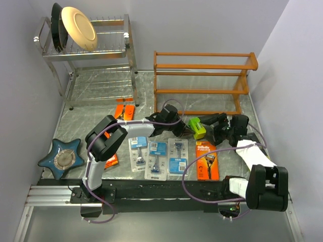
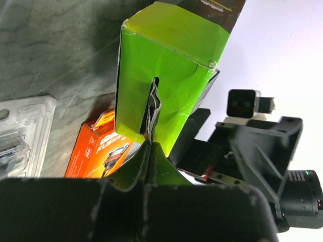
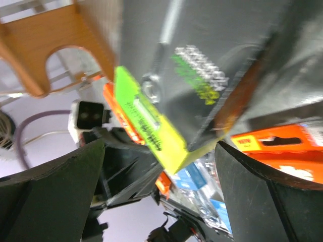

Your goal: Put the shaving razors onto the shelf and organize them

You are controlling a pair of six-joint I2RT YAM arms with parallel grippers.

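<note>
While the shelf (image 1: 202,83) stands upper right in the top view, the left gripper (image 1: 189,126) at centre pinches a lime-green box (image 1: 197,129) just left of the right gripper (image 1: 214,126). Blister cards (image 1: 157,159) and an orange pack (image 1: 207,160) lie lower on the desk (image 1: 91,118).

Left wrist view: the left gripper (image 2: 150,146) is clamped on the box's (image 2: 166,65) end flap, mid-frame.

Right wrist view: the right gripper (image 3: 160,151) stands wide apart, the box (image 3: 146,121) between its fingers (image 3: 60,186).
</note>
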